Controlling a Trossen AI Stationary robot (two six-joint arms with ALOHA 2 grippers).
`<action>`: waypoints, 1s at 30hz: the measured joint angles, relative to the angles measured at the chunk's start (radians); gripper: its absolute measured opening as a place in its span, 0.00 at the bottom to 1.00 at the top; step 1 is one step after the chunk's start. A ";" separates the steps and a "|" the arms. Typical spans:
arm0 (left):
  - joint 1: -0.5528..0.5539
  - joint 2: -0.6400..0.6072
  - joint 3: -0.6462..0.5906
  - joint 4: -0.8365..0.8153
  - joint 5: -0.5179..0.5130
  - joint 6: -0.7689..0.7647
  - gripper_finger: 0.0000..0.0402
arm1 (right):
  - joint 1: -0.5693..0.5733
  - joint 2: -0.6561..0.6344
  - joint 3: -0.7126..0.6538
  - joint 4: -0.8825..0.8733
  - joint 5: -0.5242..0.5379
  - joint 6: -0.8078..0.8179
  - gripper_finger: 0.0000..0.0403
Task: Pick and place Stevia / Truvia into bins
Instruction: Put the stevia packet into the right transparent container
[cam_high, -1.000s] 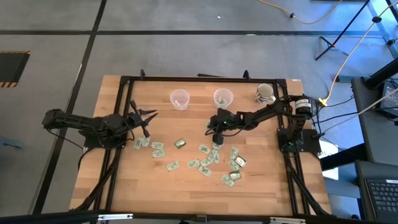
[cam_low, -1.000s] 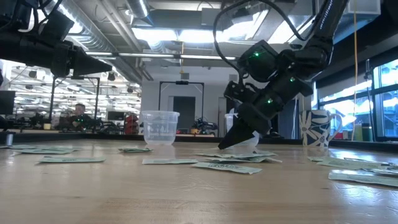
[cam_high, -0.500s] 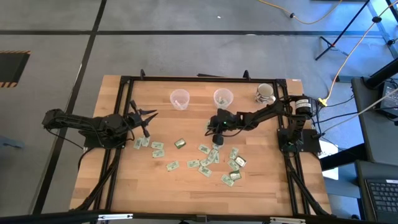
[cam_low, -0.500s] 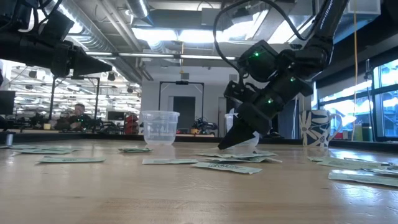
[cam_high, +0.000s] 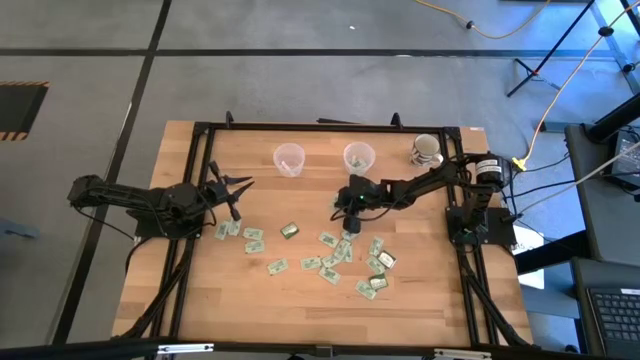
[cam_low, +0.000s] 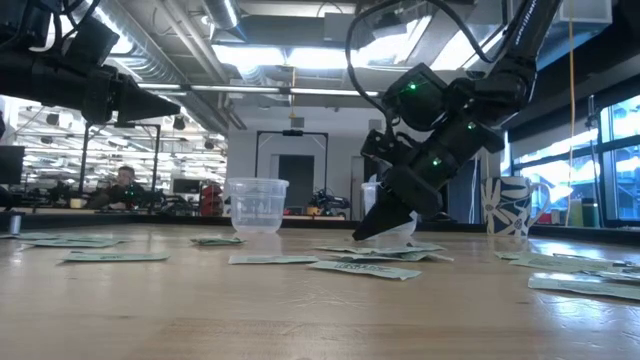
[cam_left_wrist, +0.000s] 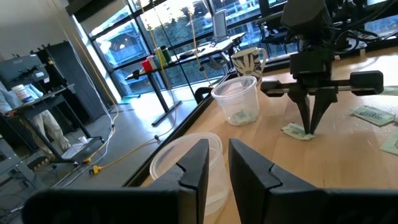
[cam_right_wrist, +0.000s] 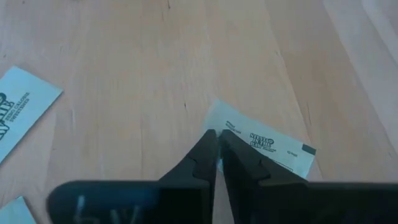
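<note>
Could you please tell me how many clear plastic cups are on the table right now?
2. One cup stands at the table's far edge, left of centre; the other cup stands to its right, between it and the mug. Nothing seems to hide a third.

A white patterned mug (cam_high: 425, 151) stands at the far right corner of the wooden counter (cam_high: 300, 300). A yellow cable (cam_high: 500, 25) lies on the grey floor (cam_high: 80, 40) beyond that corner. Behind the counter a person (cam_low: 124, 184) sits.

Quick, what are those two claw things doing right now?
Left gripper: jaws slightly apart, holding nothing, hovering near a cup.
Right gripper: jaws pinched on a sweetener sachet on the table.
</note>
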 joint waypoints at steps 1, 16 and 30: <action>0.000 0.000 0.000 0.000 0.000 0.000 0.14 | 0.000 0.000 0.000 0.000 0.000 0.000 0.04; 0.000 0.000 0.000 0.000 0.000 0.000 0.14 | 0.000 -0.047 0.010 0.039 -0.002 0.030 0.01; 0.000 0.000 0.000 0.000 0.000 0.000 0.14 | 0.000 -0.374 0.021 -0.060 0.204 0.008 0.00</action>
